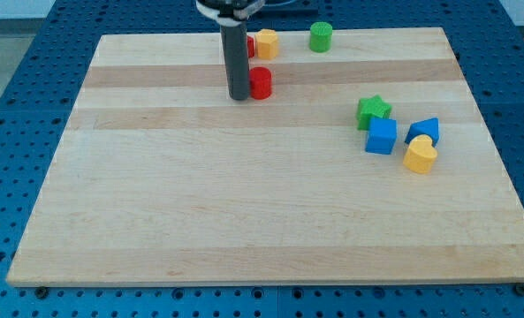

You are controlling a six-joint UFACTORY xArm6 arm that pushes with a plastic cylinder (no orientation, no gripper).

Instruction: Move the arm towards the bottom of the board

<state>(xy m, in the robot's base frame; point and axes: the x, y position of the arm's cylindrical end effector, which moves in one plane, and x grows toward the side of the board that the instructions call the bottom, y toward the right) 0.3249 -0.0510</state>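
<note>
1. My tip [239, 96] rests on the board [244, 221] in its upper part, left of centre; the board's bottom edge lies well apart from it, toward the view's bottom. The arm ends in a bare rod, with nothing to open, close or grasp.
2. A red cylinder [261, 83] touches the tip on the view's right.
3. Behind the rod, a second red block [251, 46] is mostly hidden, its shape unclear; a yellow block [267, 43] sits just beside it.
4. A green cylinder [321, 37] stands near the top edge.
5. At the view's right cluster a green star [373, 111], a blue cube [381, 137], a second blue block [423, 131] and a yellow heart [420, 155].
6. Count: two red, two yellow, two green, two blue.
7. The board is pale wood, lying on a blue perforated table [14, 106].
</note>
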